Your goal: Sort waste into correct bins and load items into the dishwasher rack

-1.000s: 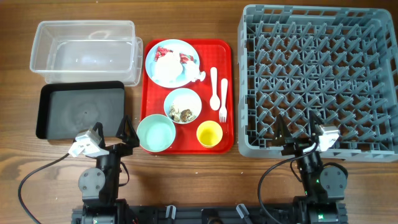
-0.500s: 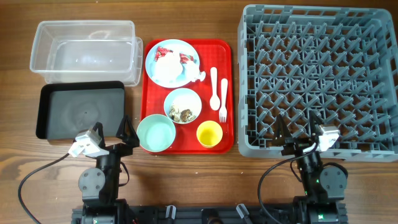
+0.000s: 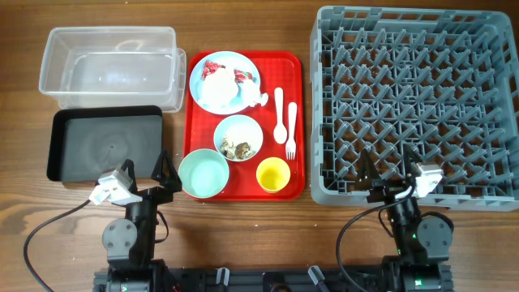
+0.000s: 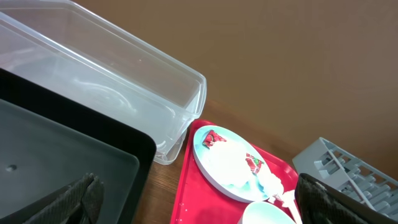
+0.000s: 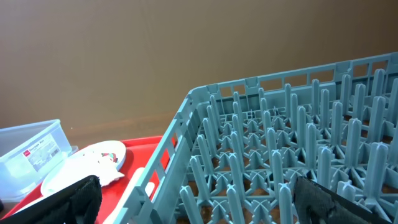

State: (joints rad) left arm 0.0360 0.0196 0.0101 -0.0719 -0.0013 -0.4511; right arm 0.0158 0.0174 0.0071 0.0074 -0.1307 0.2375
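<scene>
Left of the red tray (image 3: pixel 243 185) stand the two bins, both holding nothing: the clear tub (image 3: pixel 109 69) on the far side and the black tray (image 3: pixel 105 146) on the robot's side of it. The left gripper (image 3: pixel 147 174) hovers just off the red tray's near left corner, jaws spread wide and holding nothing, with the mint-green bowl (image 3: pixel 204 174) just beside it.

On the red tray itself, the pale blue plate (image 3: pixel 197 85) at the far end carries red-and-white wrappers (image 3: pixel 212 68) and crumpled tissue (image 3: pixel 223 93). The pale blue bowl (image 3: pixel 229 126) at mid-tray holds food scraps (image 3: pixel 242 148). The mint-green bowl sits bare at the near left corner and the yellow cup (image 3: pixel 273 174) at the near right. The white spoon (image 3: pixel 279 113) and fork (image 3: pixel 290 130) lie side by side along the right edge.

Right of the red tray, the grey dishwasher rack (image 3: pixel 318 122) has nothing on its pegs. The right gripper (image 3: pixel 388 180) hangs over the rack's near edge, equally wide open and holding nothing, well apart from the dishes.
</scene>
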